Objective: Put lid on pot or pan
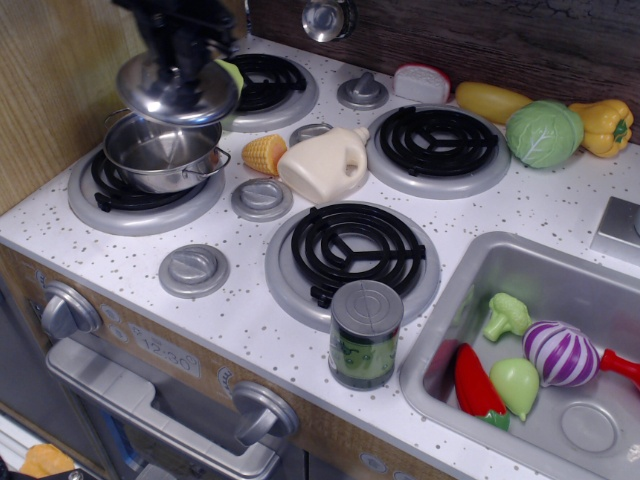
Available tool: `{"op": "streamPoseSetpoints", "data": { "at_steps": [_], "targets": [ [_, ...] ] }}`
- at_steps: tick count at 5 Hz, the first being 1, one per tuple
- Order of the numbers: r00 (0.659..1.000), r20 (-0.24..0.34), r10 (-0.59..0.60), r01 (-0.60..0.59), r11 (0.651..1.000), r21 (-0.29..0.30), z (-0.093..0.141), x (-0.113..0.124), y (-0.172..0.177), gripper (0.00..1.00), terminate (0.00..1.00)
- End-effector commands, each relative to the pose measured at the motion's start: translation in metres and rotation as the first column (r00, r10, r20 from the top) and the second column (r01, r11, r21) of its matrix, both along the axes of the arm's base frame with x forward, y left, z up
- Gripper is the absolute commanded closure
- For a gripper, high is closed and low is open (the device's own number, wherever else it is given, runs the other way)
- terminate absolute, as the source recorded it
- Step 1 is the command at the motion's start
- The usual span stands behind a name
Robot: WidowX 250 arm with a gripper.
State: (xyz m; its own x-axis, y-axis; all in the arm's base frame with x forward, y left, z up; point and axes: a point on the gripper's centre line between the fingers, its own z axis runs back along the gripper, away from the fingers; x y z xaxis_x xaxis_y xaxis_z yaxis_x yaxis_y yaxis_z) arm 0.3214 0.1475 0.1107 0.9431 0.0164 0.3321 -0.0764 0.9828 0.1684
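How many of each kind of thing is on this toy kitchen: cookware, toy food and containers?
Cookware: 2 – the pot and the lid, held above it by the gripper.
Toy food: 9 – corn, cabbage, yellow pepper, yellow squash, red-rimmed slice, broccoli, purple onion, red pepper, pale green piece.
Containers: 2 – cream jug, can.
Total: 13

Cream jug lies between the burners, a corn piece touching its left side; dark can stands upright at the front burner's edge. Cabbage and yellow pepper sit at the back. Sink holds broccoli, purple onion, red pepper.
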Motion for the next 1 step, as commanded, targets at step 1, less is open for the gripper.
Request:
{"op": "streamPoseSetpoints", "data": {
  "at_steps": [1],
  "targets": [
    [0.998,0.056,-0.013,0.014,1.000,-0.025,-0.0057,-0.0024,0.0171,1.00,1.00]
  ]
}}
